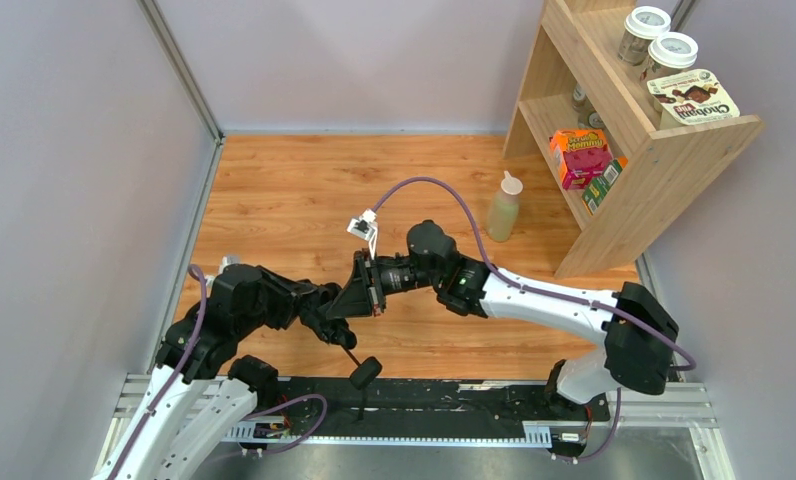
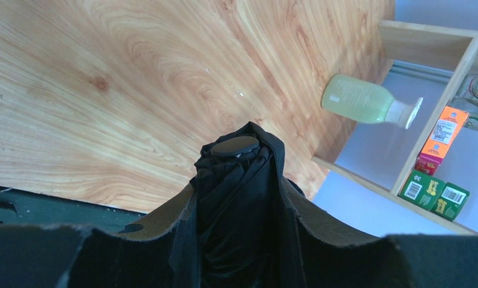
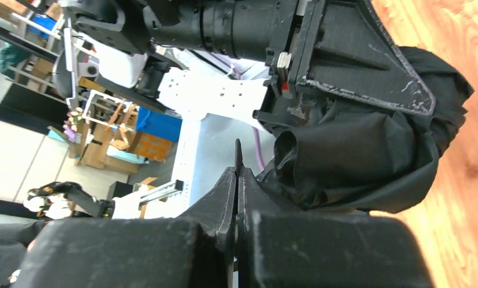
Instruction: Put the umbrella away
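— What can you read on that pale wooden shelf unit (image 1: 664, 150)?

— On top, at about one o'clock from the arms, lies a brown and white packet (image 1: 692, 98) lettered "Choomi" or close to it; I can't be sure of the spelling. Beside it stand two glass jars with white lids (image 1: 657, 40), dial-like faces too small to read. One shelf down sits an orange and pink carton (image 1: 580, 156); the writing on it is blurred. Green boxes with barcodes (image 2: 433, 193) stand below that. A pale green squeeze bottle with a white nozzle (image 1: 503, 207) stands on the wood-grain tabletop (image 1: 294, 190) just left of the shelf.

— And the matte black folding umbrella (image 2: 239, 198)?

— Bunched and crumpled, fabric in loose folds, a flat round black cap at its tip. It is held off the table at the middle, between both arms.

— Who has it?

— The left gripper (image 2: 236, 240) is clamped around the bundle, one finger on either side. The right gripper (image 3: 237, 180) has its fingers pressed together, just beside the fabric; whether it pinches any cloth, I cannot tell.
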Available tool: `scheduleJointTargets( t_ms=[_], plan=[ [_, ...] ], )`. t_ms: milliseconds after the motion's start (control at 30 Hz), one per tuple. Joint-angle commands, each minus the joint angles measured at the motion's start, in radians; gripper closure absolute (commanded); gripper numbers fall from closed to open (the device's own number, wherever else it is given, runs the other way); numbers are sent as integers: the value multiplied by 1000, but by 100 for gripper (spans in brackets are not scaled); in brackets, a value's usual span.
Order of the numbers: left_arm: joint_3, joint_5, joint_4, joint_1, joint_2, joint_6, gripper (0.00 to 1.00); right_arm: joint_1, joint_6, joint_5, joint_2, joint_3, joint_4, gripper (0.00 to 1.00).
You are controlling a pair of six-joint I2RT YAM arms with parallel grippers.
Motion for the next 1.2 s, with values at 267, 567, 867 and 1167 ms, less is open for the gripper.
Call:
scheduleJointTargets(
  t_ms=[267,567,867,1167],
  plan=[
    [26,-73,-44,4,-16,114,100,34,-266,366,90,245,-190,100],
    [64,-93,-51,4,-8,95,100,134,-454,450,111,294,-305,100],
    [130,-75,-71,4,4,97,100,189,-625,525,125,293,-422,100],
    [138,-63,-51,4,-34,57,100,208,-612,403,185,316,-479,95]
  ],
)
